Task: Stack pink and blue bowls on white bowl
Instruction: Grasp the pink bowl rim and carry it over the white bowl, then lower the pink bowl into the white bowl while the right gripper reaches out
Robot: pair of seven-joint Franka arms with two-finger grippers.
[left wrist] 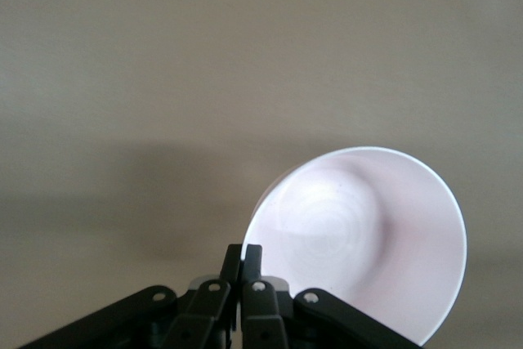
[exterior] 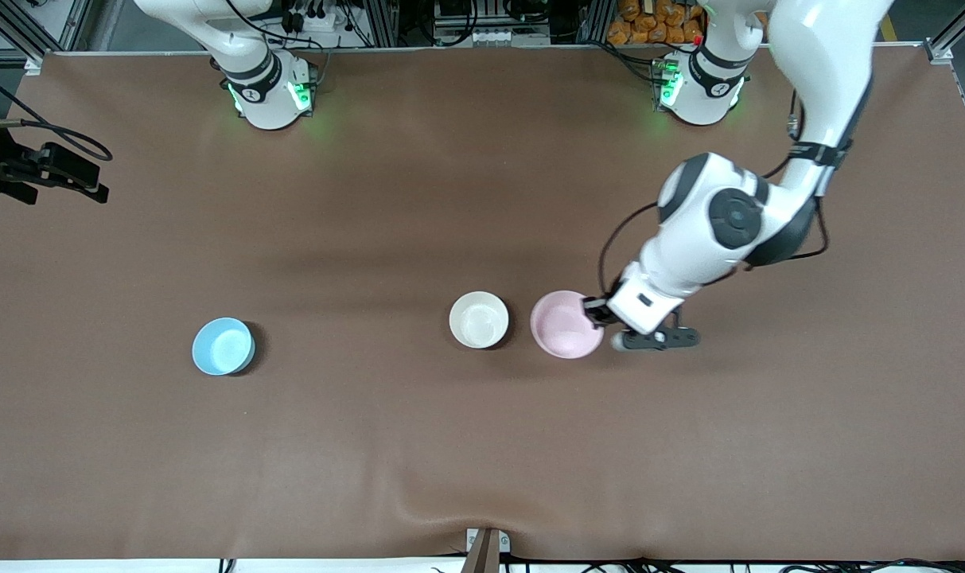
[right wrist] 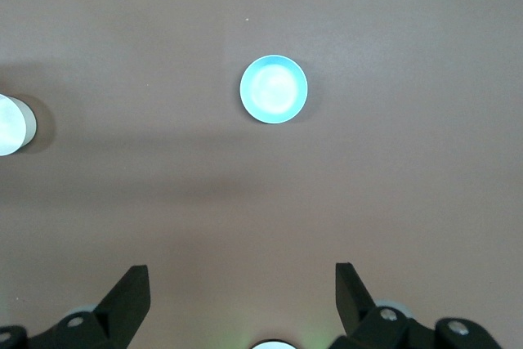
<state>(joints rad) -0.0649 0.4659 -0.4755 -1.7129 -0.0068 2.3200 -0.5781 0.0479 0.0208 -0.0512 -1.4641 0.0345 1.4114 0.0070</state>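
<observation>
The left tool is pressed together on the rim of the pink bowl, pinching the thin wall at the edge toward the left arm's end; a rim pinch suits a bowl too wide to span. The pink bowl looks tipped, seemingly just lifted off the bench, right beside the white bowl, so the carry should be short. The blue bowl sits well apart toward the right arm's end. The right tool waits high over the bench, fingers spread, empty
</observation>
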